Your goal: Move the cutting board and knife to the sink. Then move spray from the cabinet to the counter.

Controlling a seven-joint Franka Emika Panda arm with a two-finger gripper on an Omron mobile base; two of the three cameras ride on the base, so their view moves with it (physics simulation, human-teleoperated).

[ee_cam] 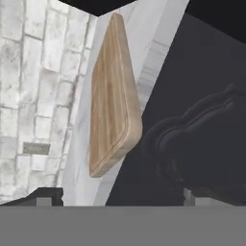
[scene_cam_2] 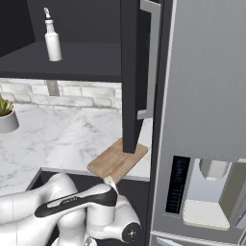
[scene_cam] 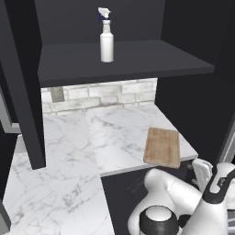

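The cutting board lies at the right front corner of the counter, overhanging its edge a little; it also shows as the cutting board and, rolled on its side, as the cutting board. My gripper is open and empty, low in front of the counter's edge, with the board just ahead of its fingertips. The spray stands upright on the shelf of the open cabinet, seen from the other side as the spray. The knife and the sink are out of view.
The steel fridge with its dispenser stands right of the board. A cabinet door with a grey handle hangs open above the board. A potted plant sits far left. A brick backsplash with an outlet runs behind the counter.
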